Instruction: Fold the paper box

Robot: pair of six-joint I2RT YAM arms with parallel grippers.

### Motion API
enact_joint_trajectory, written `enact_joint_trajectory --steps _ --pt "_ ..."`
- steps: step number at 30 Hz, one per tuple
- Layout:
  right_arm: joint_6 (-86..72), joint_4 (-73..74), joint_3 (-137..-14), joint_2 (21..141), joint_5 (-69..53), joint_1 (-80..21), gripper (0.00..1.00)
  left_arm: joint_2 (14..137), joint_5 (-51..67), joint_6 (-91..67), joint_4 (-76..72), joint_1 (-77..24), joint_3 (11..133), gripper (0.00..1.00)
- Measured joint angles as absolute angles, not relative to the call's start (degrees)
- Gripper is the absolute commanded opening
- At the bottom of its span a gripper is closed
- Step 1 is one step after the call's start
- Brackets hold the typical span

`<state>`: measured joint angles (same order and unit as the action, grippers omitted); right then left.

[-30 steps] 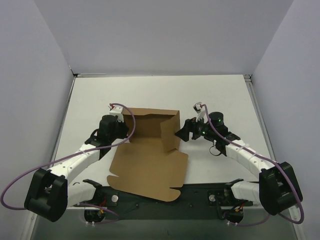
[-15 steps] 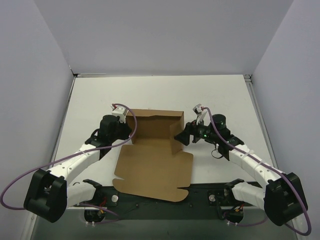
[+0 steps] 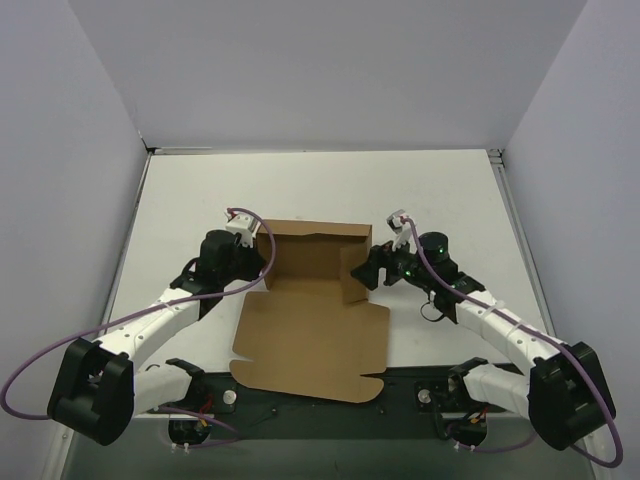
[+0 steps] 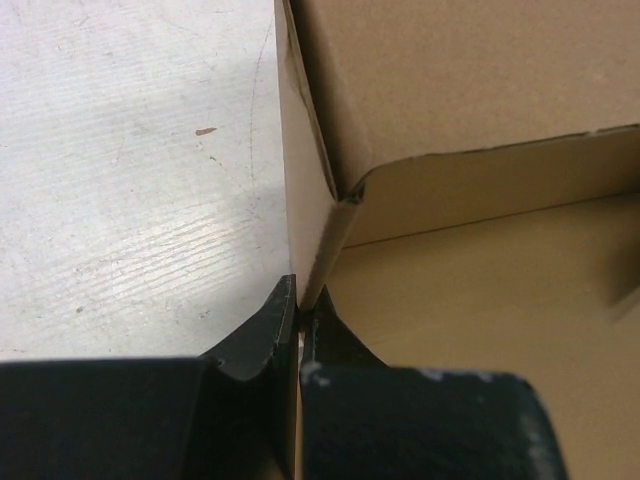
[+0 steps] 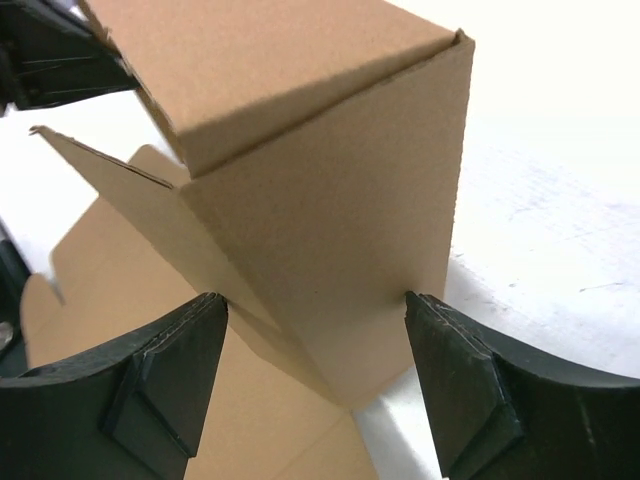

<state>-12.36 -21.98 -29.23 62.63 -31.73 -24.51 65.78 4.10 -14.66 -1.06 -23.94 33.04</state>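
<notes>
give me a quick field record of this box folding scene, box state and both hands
paper box: partly folded; back and side walls raised, front panel flat on the table
left hand: shut, pinching the box's left wall
right hand: open, fingers spread either side of the right wall, not clamped
task stage: folding not finished

A scuffed white table (image 3: 320,190) sits enclosed by 3 plain pale grey walls (image 3: 320,70) under even light

white table (image 3: 320,190), paper box (image 3: 310,335) on it — part-folded
</notes>
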Motion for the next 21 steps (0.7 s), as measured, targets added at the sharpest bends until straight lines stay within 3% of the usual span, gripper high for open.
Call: enact_joint_trajectory --steps 21 --pt "-7.11 -40.45 -26.41 73.43 -20.53 -25.17 0.74 66.19 1.06 -12.32 -2.0 -24.99 33.04 0.0"
